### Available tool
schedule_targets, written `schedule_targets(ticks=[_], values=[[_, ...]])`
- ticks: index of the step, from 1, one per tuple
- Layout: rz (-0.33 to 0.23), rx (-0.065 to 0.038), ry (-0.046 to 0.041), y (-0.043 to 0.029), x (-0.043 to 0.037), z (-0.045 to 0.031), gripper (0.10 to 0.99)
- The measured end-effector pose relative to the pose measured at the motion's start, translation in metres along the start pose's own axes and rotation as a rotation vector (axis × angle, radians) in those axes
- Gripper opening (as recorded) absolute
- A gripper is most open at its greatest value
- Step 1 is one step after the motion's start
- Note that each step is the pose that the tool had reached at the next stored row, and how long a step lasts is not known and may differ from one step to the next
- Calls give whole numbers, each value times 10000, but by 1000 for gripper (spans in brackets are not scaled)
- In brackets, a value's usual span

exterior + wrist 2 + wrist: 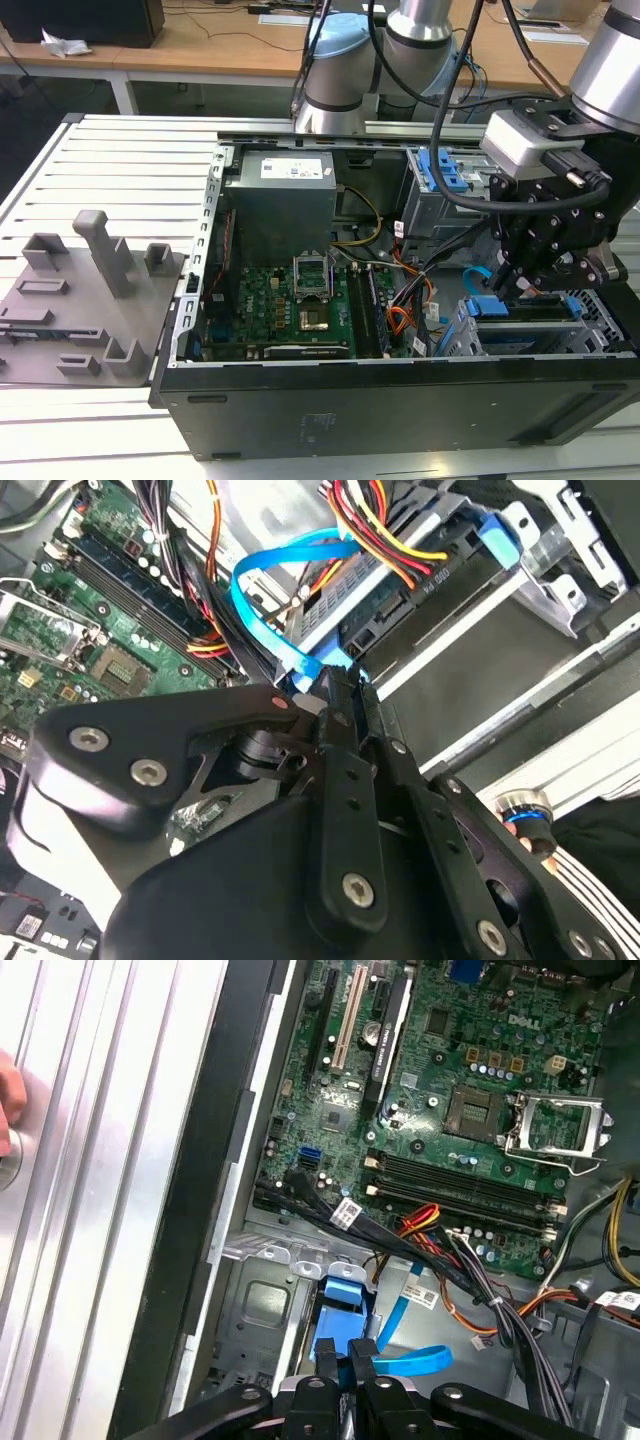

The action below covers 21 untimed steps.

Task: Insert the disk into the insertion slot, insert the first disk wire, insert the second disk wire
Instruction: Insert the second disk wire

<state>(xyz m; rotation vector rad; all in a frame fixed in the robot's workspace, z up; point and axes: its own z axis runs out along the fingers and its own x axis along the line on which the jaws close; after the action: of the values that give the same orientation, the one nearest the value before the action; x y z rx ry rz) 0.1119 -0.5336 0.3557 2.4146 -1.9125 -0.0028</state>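
Gripper: my gripper [520, 290] hangs low over the drive cage at about 4 o'clock in the exterior view. In the second wrist view its fingers [340, 705] are drawn narrow, pinched on the connector end of the thin blue cable [275, 600].
Blue cable: it loops out from the fingertips toward the motherboard [285, 305]; in the first wrist view the loop [415, 1360] lies flat just beside the fingers [345, 1360].
Disk: I see the blue carrier [487, 307] already seated in the perforated grey cage [455, 335], its blue tab [342, 1292] just ahead of the fingers.
Coloured wires: the orange-yellow-red bundle [385, 540] runs over the disk [400, 600] to its rear edge.
Computer case: open case [400, 400] on the slatted table [120, 170].
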Motion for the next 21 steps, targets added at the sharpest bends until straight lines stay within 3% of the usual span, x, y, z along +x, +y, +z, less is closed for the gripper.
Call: schedule_targets(ticks=[4, 8, 14, 16, 19, 21], values=[[38, -1, -2, 0, 1, 0, 165], [1197, -44, -59, 0, 1, 7, 165], [2471, -91, -119, -14, 0, 26, 165], [2523, -96, -126, -58, 0, 28, 165], [2522, -148, -130, -237, 11, 47, 165], [2522, -159, -131, -297, 24, 71, 165]])
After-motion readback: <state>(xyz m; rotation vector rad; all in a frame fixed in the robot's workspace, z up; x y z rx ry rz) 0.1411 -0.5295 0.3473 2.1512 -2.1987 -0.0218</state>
